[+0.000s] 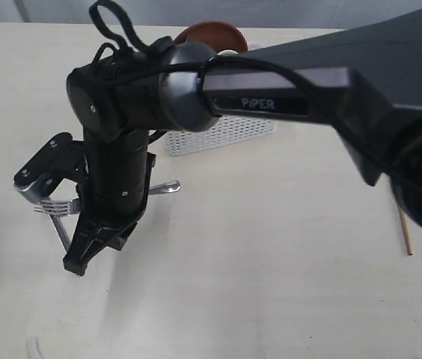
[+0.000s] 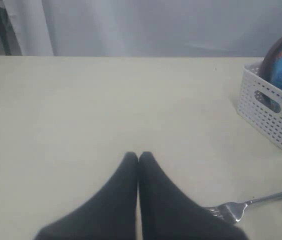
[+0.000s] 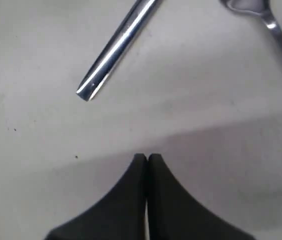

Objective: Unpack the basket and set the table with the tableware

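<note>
Now, the right claw (image 3: 147,157) hangs low over the table (image 1: 271,262), its two fingers pressed together with no gap; it holds nothing and touches nothing. The knife (image 3: 116,47) lies flat just ahead of the fingertips and a little to one side. Its near end is close to the claw but apart from it, and its long axis slants away from the claw, not across it. The fork (image 1: 54,206) lies beyond the knife; its head is apart from the knife's far part and its handle runs off to the claw's other side. The right arm is plainly the nearer to the knife. As judged, a grasp would first need the jaws parted and turned to straddle the shaft; closed as they are, they could only nudge it. The basket (image 1: 226,134), with the reddish-brown plate (image 1: 211,34) standing in it, sits behind the claw, back along its own arm. The left claw (image 2: 138,156) is likewise closed and empty, with the fork's tines near it and the basket well apart.
</note>
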Tool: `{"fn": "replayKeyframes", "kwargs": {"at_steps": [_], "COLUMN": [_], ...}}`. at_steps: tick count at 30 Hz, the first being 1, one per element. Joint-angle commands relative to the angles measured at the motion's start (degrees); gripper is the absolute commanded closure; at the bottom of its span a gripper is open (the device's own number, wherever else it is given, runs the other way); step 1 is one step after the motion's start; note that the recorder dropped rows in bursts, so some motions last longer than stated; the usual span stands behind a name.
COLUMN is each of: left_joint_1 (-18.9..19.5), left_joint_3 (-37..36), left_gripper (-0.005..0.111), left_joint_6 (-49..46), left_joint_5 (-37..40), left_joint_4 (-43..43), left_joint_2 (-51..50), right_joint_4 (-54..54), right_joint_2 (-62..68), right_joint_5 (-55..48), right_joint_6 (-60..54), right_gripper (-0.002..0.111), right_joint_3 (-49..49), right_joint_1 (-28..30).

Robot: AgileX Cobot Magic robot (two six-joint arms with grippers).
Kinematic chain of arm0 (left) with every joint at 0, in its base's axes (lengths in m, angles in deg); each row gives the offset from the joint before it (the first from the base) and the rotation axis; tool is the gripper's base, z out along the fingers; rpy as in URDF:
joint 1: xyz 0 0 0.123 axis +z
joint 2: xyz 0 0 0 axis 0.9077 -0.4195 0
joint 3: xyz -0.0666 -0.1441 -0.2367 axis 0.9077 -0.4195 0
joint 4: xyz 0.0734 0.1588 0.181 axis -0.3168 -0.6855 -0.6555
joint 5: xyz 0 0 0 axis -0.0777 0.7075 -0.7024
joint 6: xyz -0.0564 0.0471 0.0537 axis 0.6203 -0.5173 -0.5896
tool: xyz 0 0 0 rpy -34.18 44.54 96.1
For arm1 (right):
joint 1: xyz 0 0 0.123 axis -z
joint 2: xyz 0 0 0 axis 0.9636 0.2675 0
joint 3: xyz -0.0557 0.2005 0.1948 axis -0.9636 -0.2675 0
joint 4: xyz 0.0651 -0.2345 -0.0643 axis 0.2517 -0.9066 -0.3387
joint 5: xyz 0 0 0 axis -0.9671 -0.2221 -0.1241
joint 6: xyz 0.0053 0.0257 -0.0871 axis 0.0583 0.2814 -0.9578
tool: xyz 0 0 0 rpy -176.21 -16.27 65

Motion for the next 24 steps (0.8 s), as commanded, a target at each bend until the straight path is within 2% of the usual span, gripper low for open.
{"fn": "replayKeyframes", "kwargs": {"at_steps": [1,5,11,18,24], "left_joint_1": [0.2,0.2,0.2,0.2,0.2], "left_joint_3": [-0.1,-0.1,-0.1,-0.1,-0.1], "left_gripper": [0.107,0.107,0.107,0.107,0.107], "left_joint_6": [-0.2,-0.2,-0.2,-0.2,-0.2], "left_joint_5": [-0.6,-0.6,-0.6,-0.6,-0.6], "left_joint_4": [-0.4,-0.4,-0.4,-0.4,-0.4], "left_joint_2": [0.2,0.2,0.2,0.2,0.2], "right_joint_4": [-0.1,0.3,0.3,-11.7,-12.9], "right_joint_2": [2.8,8.4,16.8,23.8,25.1], "right_joint_5": [0.2,-4.9,-6.5,-7.3,-6.2], "right_joint_6": [-0.7,-0.1,0.6,7.4,10.2], "right_gripper": [0.109,0.109,0.109,0.109,0.109], "right_joint_3": [4.4,12.5,24.1,37.0,41.9], "right_joint_1": [-0.1,-0.1,-0.1,0.4,2.6]}}
